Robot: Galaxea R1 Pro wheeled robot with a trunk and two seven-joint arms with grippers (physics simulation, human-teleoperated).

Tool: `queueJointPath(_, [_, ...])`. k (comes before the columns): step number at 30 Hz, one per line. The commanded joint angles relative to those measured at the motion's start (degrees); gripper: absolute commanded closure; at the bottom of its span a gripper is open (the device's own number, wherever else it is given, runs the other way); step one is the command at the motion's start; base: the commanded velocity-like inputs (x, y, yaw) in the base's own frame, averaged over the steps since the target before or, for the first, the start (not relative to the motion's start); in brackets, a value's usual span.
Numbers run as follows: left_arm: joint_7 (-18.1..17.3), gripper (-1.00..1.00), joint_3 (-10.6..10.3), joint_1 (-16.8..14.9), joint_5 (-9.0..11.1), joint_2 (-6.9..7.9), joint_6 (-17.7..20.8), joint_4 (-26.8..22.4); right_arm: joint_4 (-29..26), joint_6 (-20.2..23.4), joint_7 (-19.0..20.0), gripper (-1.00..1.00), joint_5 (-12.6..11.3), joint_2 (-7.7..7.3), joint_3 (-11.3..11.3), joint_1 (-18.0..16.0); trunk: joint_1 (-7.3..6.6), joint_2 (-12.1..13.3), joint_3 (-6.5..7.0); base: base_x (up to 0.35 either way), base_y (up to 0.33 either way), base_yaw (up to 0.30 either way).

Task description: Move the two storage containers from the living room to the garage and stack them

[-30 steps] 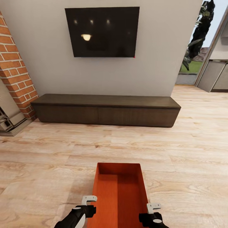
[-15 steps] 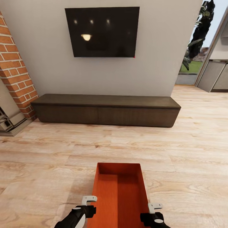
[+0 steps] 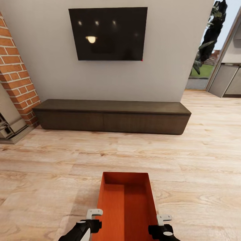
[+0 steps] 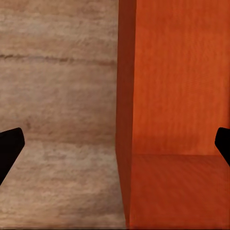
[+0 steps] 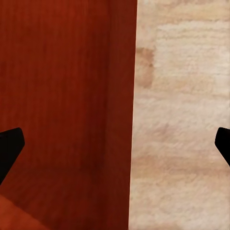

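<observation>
One orange-red storage container sits on the light wood-plank floor of the living room, lidless, its open top facing up and its ribbed interior exposed. Its long axis runs away from the robot toward the long dark low cabinet.

The left tool stands at the container's left long wall, near the end closest to the robot. In the left wrist view, its two dark fingertips sit at opposite edges of the picture, spread wide, with the thin container wall running between them; plank floor lies on one side of the wall and the container interior on the other. The fingers do not touch the wall.

The right tool stands at the container's right long wall, directly across from the left tool. In the right wrist view, its fingertips are likewise spread wide, straddling the wall without contact.

Beyond both tools, a wall-mounted black TV hangs above the cabinet. A red brick column stands ahead and to the left of the left tool. An opening showing greenery lies ahead and to the right of the right tool.
</observation>
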Motion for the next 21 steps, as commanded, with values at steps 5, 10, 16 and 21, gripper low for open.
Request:
queueJointPath(5, [0.20,-1.00,-0.02,0.00,0.03,-0.04,0.53,1.08,0.02,-0.20,-0.24,-1.00,-0.60,0.00,0.50,-0.04,-0.01,-0.02,-0.05,0.000,0.000,0.000])
queueJointPath(10, [0.25,-1.00,-0.02,0.00,0.07,-0.04,0.77,1.17,0.02,-0.21,-0.24,-1.00,-0.60,0.00,0.48,-0.04,-0.01,-0.02,-0.05,0.000,0.000,0.000])
queueJointPath(16, [0.27,-1.00,0.04,0.00,0.07,-0.12,0.87,1.26,0.02,-0.22,-0.24,-1.00,-0.60,0.00,0.49,-0.04,-0.01,-0.02,-0.05,0.000,0.000,0.000])
queueJointPath(21, [0.27,-1.00,-0.02,0.00,0.07,-0.13,0.87,1.35,0.02,-0.22,-0.24,-1.00,-0.60,0.00,0.50,-0.04,-0.01,-0.02,-0.05,0.000,0.000,0.000])
